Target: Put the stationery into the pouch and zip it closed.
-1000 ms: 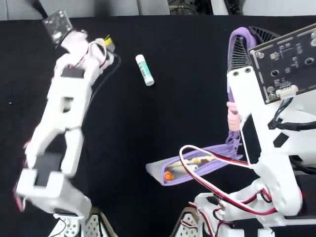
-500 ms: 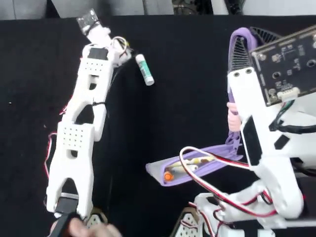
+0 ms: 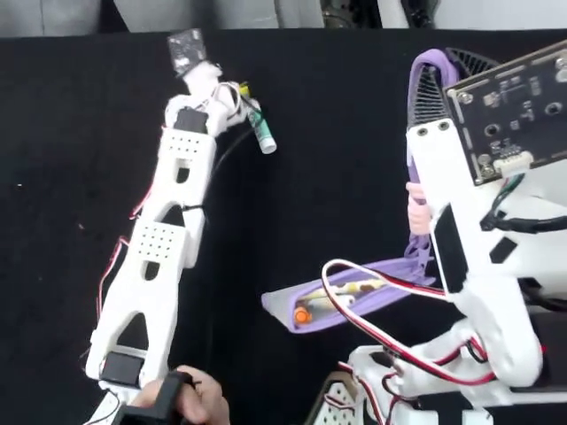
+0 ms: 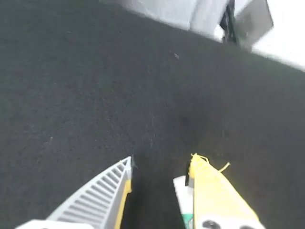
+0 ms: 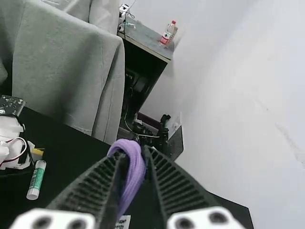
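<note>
Near counter's [image 3: 372,124] far edge, glue stick [image 3: 261,128] lay outside pouch [image 3: 282,308], left tool [image 4: 161,162] released, just beside it. Right tool [image 5: 135,155] clenched on pouch, mouth open, pens [image 3: 341,299] inside. Glue stick and zipping remained.

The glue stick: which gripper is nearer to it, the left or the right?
Left. The left gripper is open right at the glue stick, one finger next to it. The right gripper holds the pouch, far across the table.

Glue stick [image 3: 264,133] lies beside left gripper [image 4: 159,164], well apart from pouch [image 3: 282,305] (stationery [image 3: 304,315] inside).
</note>
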Tool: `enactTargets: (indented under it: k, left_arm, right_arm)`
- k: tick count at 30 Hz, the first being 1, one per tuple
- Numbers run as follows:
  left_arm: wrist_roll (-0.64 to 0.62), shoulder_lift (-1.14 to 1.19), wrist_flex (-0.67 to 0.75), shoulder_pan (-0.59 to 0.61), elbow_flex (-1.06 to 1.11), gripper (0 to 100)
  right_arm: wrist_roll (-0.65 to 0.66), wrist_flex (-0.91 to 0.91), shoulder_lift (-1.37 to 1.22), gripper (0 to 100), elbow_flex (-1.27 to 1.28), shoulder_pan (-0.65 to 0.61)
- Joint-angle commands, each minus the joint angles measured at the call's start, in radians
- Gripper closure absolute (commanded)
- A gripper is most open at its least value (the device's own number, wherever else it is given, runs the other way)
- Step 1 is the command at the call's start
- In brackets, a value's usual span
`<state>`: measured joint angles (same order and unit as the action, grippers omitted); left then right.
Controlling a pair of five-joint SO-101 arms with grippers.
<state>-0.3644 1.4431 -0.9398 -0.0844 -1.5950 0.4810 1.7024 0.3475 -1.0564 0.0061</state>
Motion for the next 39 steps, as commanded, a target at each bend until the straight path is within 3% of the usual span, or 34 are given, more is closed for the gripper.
enactTargets:
  k: [1,7,18,27,32,36,39]
  left_arm:
    - [0.080,-0.006,0.014,-0.008,-0.070,80]
    - [0.097,-0.002,0.015,-0.038,-0.064,80]
    - [0.319,0.071,0.009,0.033,-0.065,80]
    - [0.453,-0.023,-0.226,0.159,-0.071,80]
    - [0.316,-0.130,-0.227,0.174,-0.071,80]
    - [0.086,-0.227,-0.238,0.105,-0.071,80]
    - [0.026,-0.242,-0.281,0.028,-0.070,80]
  right_arm:
    - [0.009,0.003,0.004,98.6,-0.035,-0.008]
    - [0.009,0.002,0.004,98.6,-0.035,-0.008]
    - [0.009,0.002,0.004,98.6,-0.035,-0.008]
    - [0.009,0.000,0.004,98.6,-0.035,-0.008]
    - [0.009,0.000,0.004,98.6,-0.035,-0.008]
    - [0.009,0.000,0.004,98.6,-0.036,-0.008]
    - [0.009,0.000,0.004,98.6,-0.036,-0.008]
